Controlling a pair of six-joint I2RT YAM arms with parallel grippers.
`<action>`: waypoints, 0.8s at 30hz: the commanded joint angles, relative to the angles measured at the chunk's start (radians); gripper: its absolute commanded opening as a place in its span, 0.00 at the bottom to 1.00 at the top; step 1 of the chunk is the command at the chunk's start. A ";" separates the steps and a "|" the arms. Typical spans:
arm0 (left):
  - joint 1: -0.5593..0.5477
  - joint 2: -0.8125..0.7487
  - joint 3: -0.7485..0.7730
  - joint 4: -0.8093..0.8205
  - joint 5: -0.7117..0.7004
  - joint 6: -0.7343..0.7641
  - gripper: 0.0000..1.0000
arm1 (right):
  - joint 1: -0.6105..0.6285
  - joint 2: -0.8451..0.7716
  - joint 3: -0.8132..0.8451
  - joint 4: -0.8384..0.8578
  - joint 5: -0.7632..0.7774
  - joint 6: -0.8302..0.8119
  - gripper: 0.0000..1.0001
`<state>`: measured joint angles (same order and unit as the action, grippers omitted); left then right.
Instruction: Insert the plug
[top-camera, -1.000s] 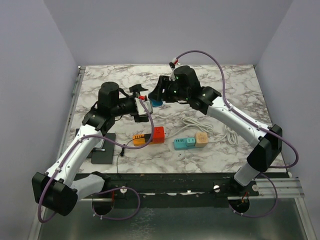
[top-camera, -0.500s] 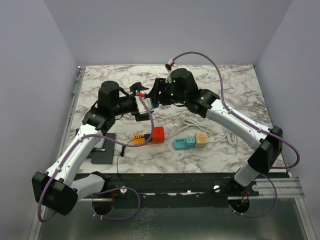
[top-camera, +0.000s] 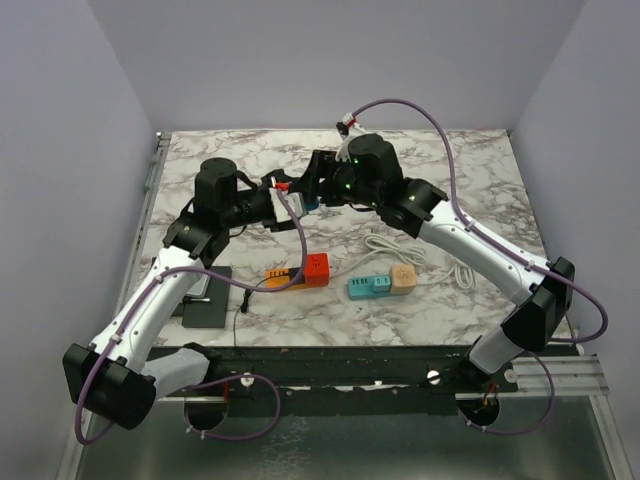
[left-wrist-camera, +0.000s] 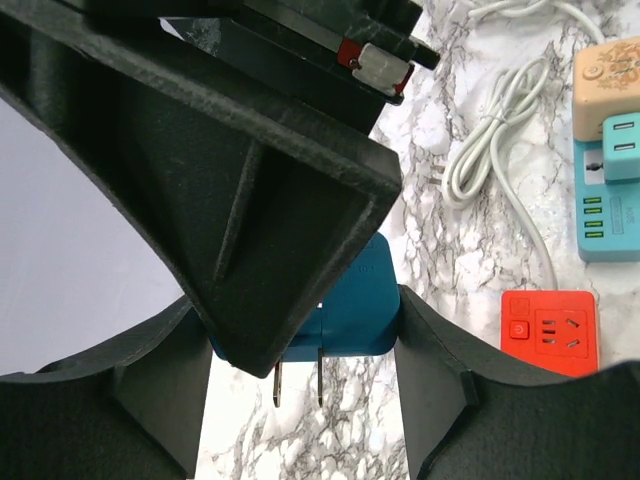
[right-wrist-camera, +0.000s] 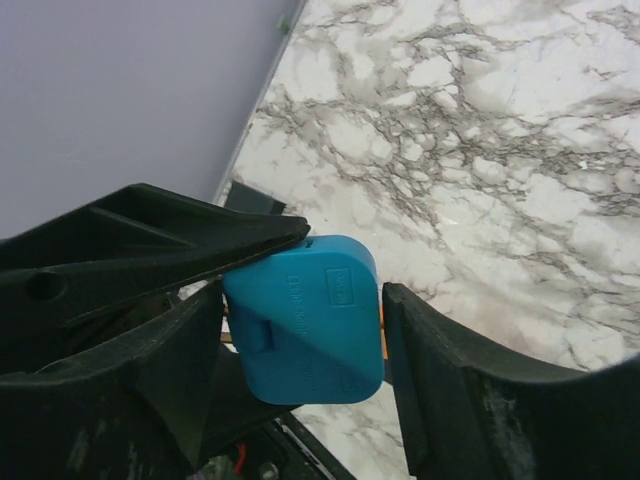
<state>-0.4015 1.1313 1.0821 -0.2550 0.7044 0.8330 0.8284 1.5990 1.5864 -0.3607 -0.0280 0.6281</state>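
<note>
The blue plug (top-camera: 312, 203) hangs in the air at the back middle, between both grippers. In the left wrist view, the plug (left-wrist-camera: 362, 305) sits tight between my left fingers with two metal prongs (left-wrist-camera: 320, 375) pointing down. My left gripper (top-camera: 288, 197) is shut on it. My right gripper (top-camera: 306, 193) is around the same plug (right-wrist-camera: 305, 320), with thin gaps showing on both sides, so it is open. The red socket cube (top-camera: 317, 269) lies on the marble below, and it also shows in the left wrist view (left-wrist-camera: 548, 330).
An orange strip (top-camera: 282, 276) joins the red cube. A teal strip (top-camera: 369, 288) and a beige cube (top-camera: 403, 279) lie to the right, with a coiled white cable (top-camera: 425, 252) behind them. A black block (top-camera: 205, 300) sits at the left front.
My right gripper held the plug next to my left gripper. My left gripper rose a little and now grips the plug.
</note>
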 joint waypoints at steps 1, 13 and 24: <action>-0.005 -0.041 0.036 0.019 0.074 0.018 0.12 | 0.007 -0.052 0.020 -0.006 -0.028 -0.012 0.74; -0.007 -0.196 0.025 0.005 0.246 0.133 0.00 | -0.183 -0.254 -0.136 0.213 -0.570 0.033 0.87; -0.009 -0.220 0.076 0.011 0.331 0.181 0.00 | -0.183 -0.253 -0.253 0.544 -0.817 0.200 0.80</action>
<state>-0.4042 0.9192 1.1072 -0.2554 0.9466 0.9863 0.6426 1.3369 1.3418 0.0437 -0.7250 0.7654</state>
